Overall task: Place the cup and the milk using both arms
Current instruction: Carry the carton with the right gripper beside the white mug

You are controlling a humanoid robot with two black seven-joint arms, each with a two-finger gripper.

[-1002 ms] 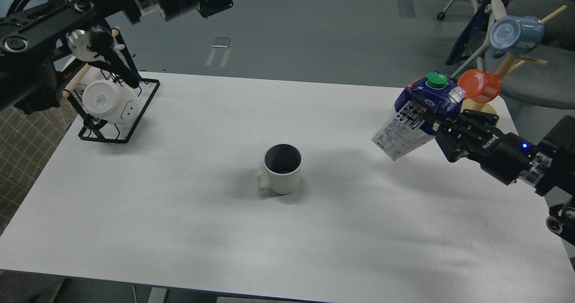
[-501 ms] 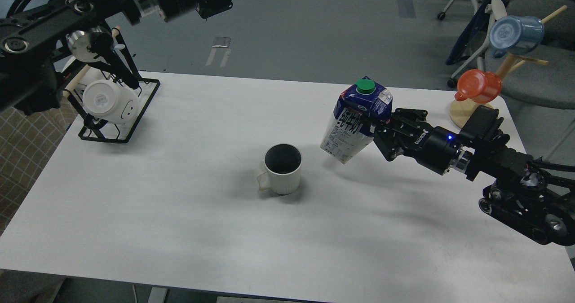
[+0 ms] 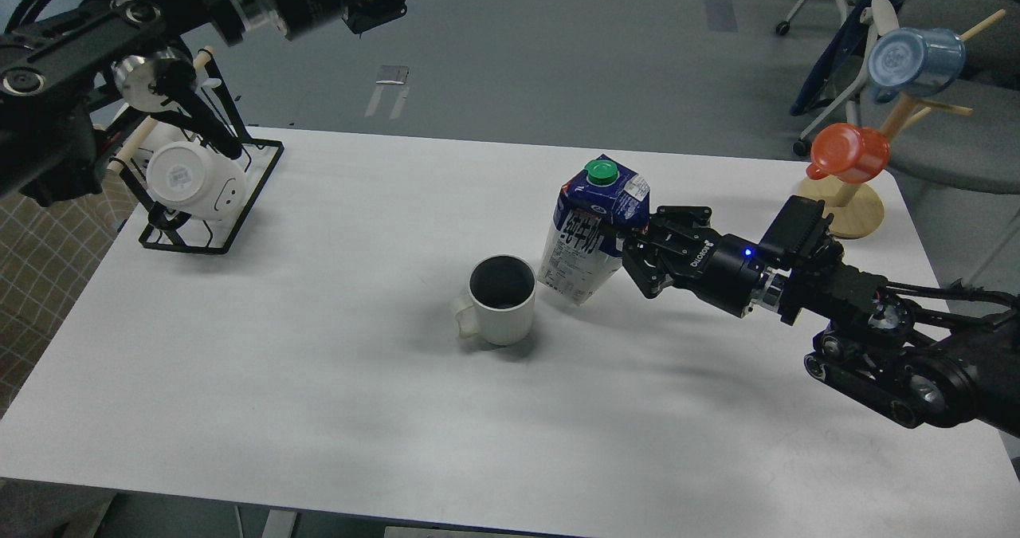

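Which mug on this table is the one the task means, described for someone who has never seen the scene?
Start at the white table and look to its middle. There the cup stands upright beside the milk. It alone is cream with ribbed sides and a dark inside; the white mug hangs on the black rack at the far left.

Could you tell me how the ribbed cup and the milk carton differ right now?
The cup stands upright on the table, free of both arms; the milk carton is tilted and held by the right end effector. The carton is taller than the cup. The cup is open-topped with a dark inside; the carton is closed by a green cap. Both have pale bodies and sit close together.
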